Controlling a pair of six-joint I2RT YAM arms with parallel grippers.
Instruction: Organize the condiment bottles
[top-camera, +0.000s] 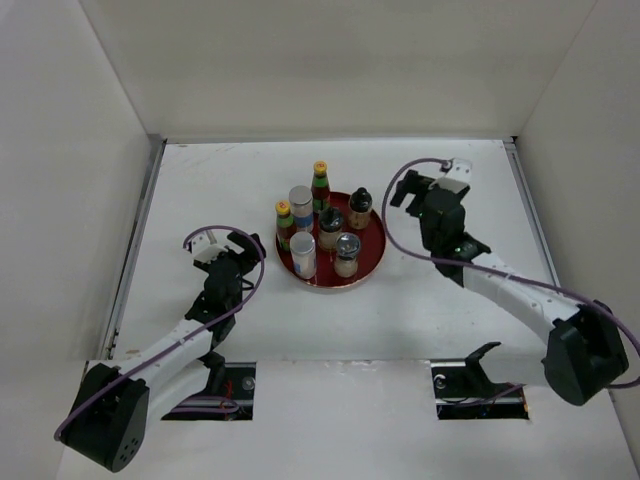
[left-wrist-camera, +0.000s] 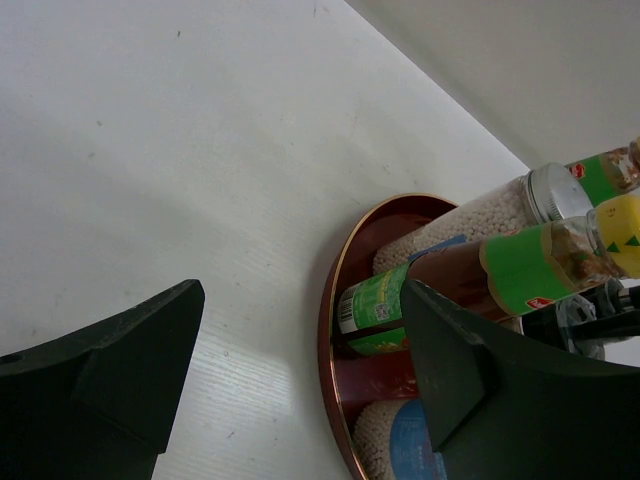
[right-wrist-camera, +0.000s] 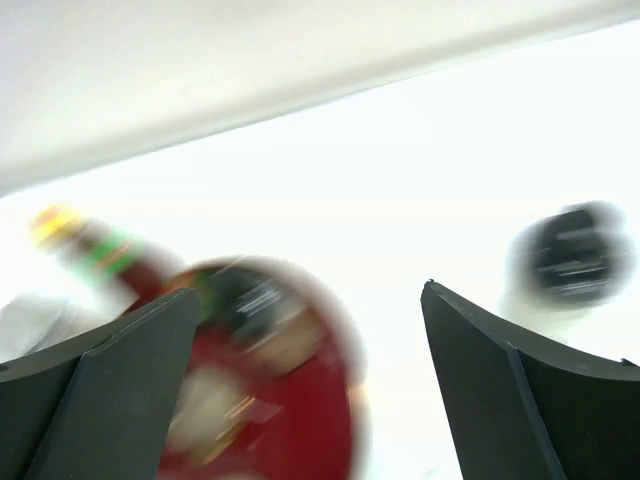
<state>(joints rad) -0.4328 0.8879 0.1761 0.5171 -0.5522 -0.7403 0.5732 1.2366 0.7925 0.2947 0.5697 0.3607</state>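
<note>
A round red plate (top-camera: 372, 258) holds several condiment bottles: two green-red ones with yellow caps (top-camera: 320, 186), two pale shakers (top-camera: 302, 254), and black-capped and silver-topped cruets (top-camera: 360, 208). My left gripper (top-camera: 233, 244) is open and empty above the table just left of the plate. In the left wrist view the plate's rim (left-wrist-camera: 332, 330) and a green-labelled bottle (left-wrist-camera: 385, 305) lie between my spread fingers (left-wrist-camera: 120, 370). My right gripper (top-camera: 405, 192) is open and empty, to the right of the plate and above the table. Its view is blurred and shows the plate (right-wrist-camera: 300, 420).
White walls enclose the table on the left, back and right. A blurred dark-topped object (right-wrist-camera: 570, 262) shows in the right wrist view, apart from the plate; in the top view it is hidden. Bare table surrounds the plate.
</note>
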